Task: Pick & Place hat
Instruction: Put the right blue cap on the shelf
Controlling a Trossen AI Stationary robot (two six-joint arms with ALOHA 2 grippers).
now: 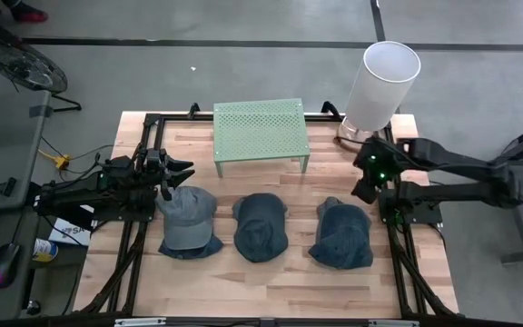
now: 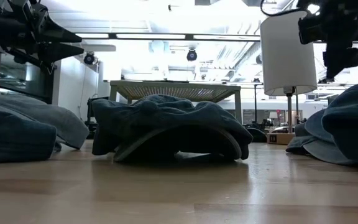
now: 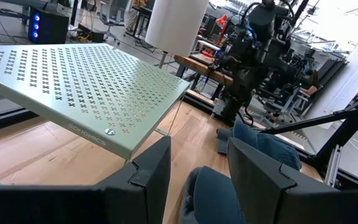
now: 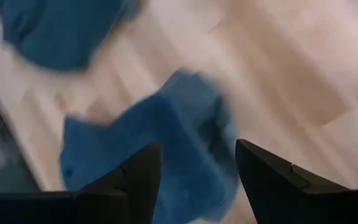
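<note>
- Fingers of right gripper [image 4: 191, 177] spread, holding nothing, hovering over right hat [image 1: 343, 232]; left gripper [image 3: 197, 180] fingers also spread, beside left hat [image 1: 187, 218]
- Four hats in a row on worktop [image 1: 271, 282], left two stacked; middle hat [image 1: 261, 225] untouched; green rack [image 1: 261, 130] behind
- Likely best: drop straight down, pinch crown fabric, not brim; lift clear before moving

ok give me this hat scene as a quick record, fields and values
hats: four on the wooden table, in a row, left two stacked
left hat: grey-blue cap, on top of a dark blue one
middle hat: dark denim
right hat: dark denim
rack: green perforated stand behind the hats, nothing on it
lamp: white cylindrical shade at the far right corner
left claw: open, above the left hat's far edge
right claw: open, above the right hat's far edge
held: nothing
</note>
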